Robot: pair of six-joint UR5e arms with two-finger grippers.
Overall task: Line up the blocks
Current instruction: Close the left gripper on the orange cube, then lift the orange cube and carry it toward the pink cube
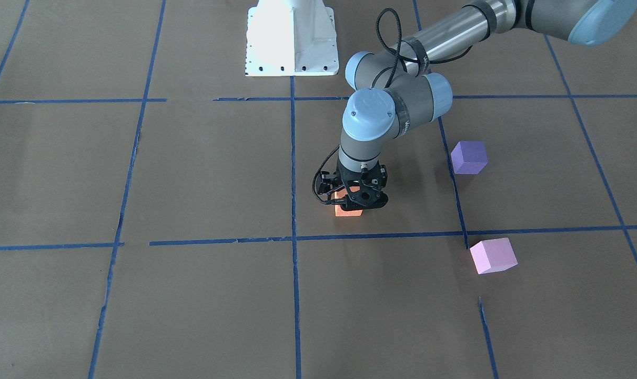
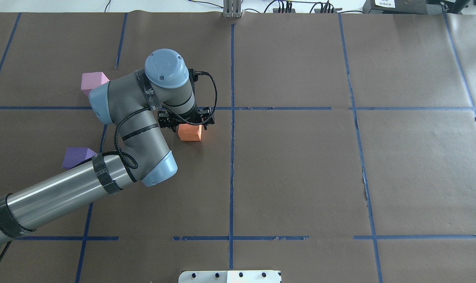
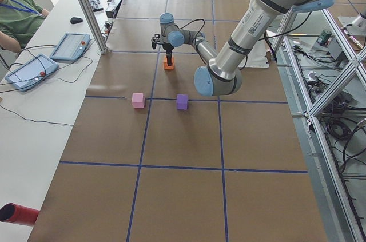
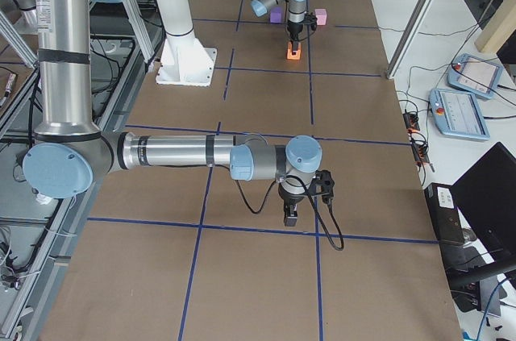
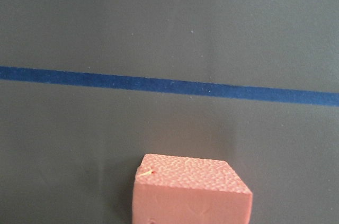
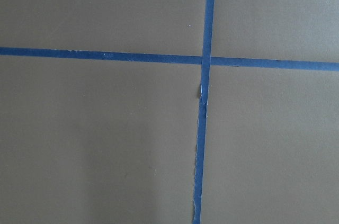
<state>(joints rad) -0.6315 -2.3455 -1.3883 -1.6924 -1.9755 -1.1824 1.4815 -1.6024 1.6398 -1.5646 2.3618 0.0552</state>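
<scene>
My left gripper (image 1: 356, 199) stands upright over the orange block (image 1: 348, 209), which rests on the brown paper near the table's middle. The jaws are open over the block's top. The block also fills the bottom of the left wrist view (image 5: 192, 191), with no fingers showing there. The dark purple block (image 1: 469, 157) lies apart, towards the robot's left. The light pink block (image 1: 493, 256) lies further out on the operators' side. My right gripper (image 4: 290, 214) shows only in the exterior right view, low over bare paper; I cannot tell whether it is open or shut.
Blue tape lines (image 2: 232, 157) divide the brown paper into squares. The robot's white base mount (image 1: 290, 39) stands at the robot's edge. Two tablets (image 3: 71, 46) and a seated person are on a side bench by the operators' edge.
</scene>
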